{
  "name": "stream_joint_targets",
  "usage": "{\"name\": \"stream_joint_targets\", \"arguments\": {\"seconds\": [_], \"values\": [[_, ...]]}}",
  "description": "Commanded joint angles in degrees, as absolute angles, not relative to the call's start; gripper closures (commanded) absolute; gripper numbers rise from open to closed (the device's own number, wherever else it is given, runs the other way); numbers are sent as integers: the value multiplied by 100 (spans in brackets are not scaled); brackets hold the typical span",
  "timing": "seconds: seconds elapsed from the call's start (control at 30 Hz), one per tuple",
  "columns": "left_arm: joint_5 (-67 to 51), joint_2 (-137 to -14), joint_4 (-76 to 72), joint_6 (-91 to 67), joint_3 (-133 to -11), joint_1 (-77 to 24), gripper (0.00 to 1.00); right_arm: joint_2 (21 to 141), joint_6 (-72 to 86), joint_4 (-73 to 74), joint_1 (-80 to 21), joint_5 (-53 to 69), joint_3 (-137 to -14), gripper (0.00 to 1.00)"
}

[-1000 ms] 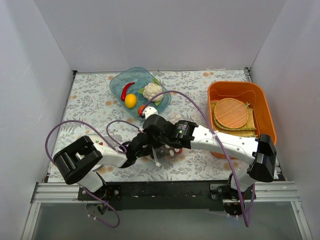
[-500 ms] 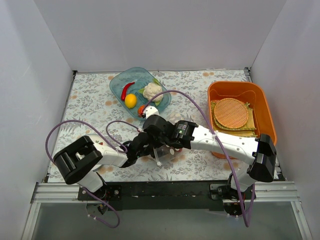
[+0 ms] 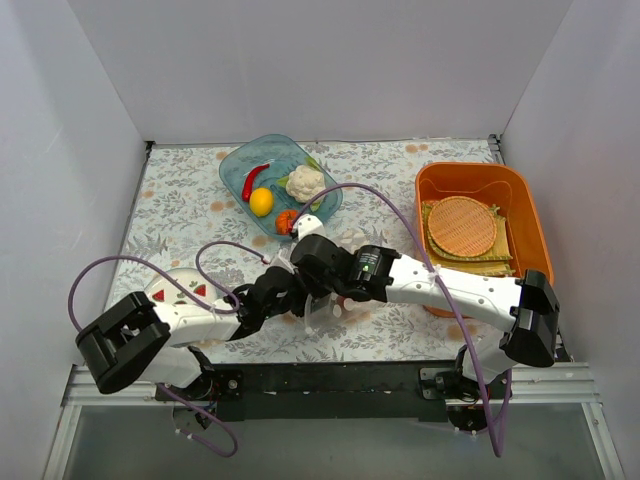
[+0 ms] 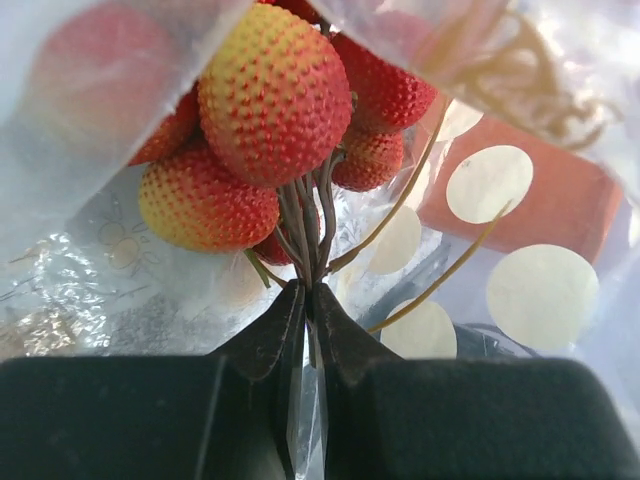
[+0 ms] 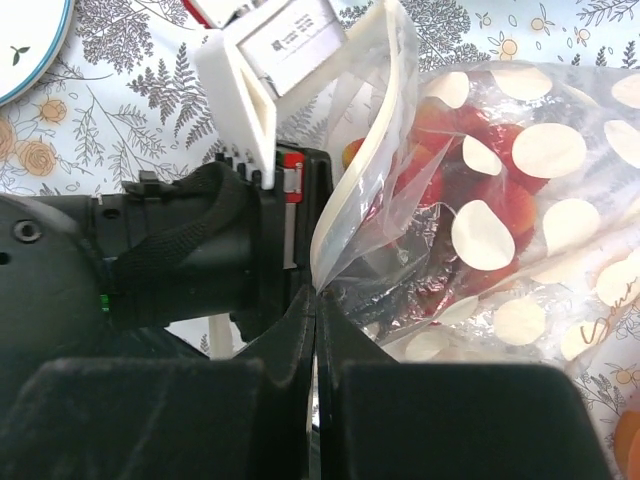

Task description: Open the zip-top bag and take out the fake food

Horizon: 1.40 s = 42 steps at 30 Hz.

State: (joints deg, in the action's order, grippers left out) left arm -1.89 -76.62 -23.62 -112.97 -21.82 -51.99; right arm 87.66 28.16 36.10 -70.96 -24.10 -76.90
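Observation:
The zip-top bag (image 3: 330, 308), clear with white dots, lies at the table's middle front; it also shows in the right wrist view (image 5: 520, 210). My right gripper (image 5: 318, 292) is shut on its white zip rim (image 5: 362, 140), and shows from above (image 3: 312, 290). My left gripper (image 4: 308, 292) reaches inside the bag and is shut on the stems of the fake food, a red-and-yellow berry cluster (image 4: 275, 95); it also shows from above (image 3: 296, 300). A chili, a lemon (image 3: 261, 201), a cauliflower (image 3: 305, 182) and an orange fruit lie in the teal bowl (image 3: 238, 165).
An orange bin (image 3: 520, 195) with round woven mats stands at the right. A white plate (image 3: 178, 286) with printed fruit lies partly under my left arm. Purple cables loop over both arms. White walls close in the table on three sides.
My left arm has swung left and drawn back, uncovering the plate. Both grippers and the bag have barely moved.

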Motion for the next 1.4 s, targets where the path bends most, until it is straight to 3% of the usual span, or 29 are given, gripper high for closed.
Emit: {"name": "stream_joint_targets", "arguments": {"seconds": [0.0, 0.5, 0.57, 0.6, 0.63, 0.8, 1.13, 1.37], "values": [[114, -7190, -1986, -11118, -2030, -5203, 100, 8604, 2856, 3525, -7101, -2628, -7620, 99], [219, -6522, -581, -10090, -2258, -5010, 100, 8763, 2435, 3551, -7102, -2312, -7488, 99], [263, -6469, -396, -10037, -2303, -4983, 100, 8745, 2434, 3542, -7110, -2320, -7479, 89], [298, -6469, -361, -10037, -2303, -4975, 100, 8719, 2469, 3577, -7102, -2364, -7479, 78], [308, -6477, -291, -10046, -2311, -4966, 100, 8693, 2565, 3612, -7110, -2477, -7471, 56], [316, -6539, -255, -10212, -2180, -4913, 100, 8061, 2803, 3586, -7110, -2847, -6989, 27], [809, -5889, 553, -10609, -2092, -4825, 100, 7225, 2944, 2367, -6242, -1848, -5030, 29], [852, -5792, 764, -10547, -2224, -4799, 100, 7478, 2918, 2003, -6003, -1810, -4614, 27]]}}
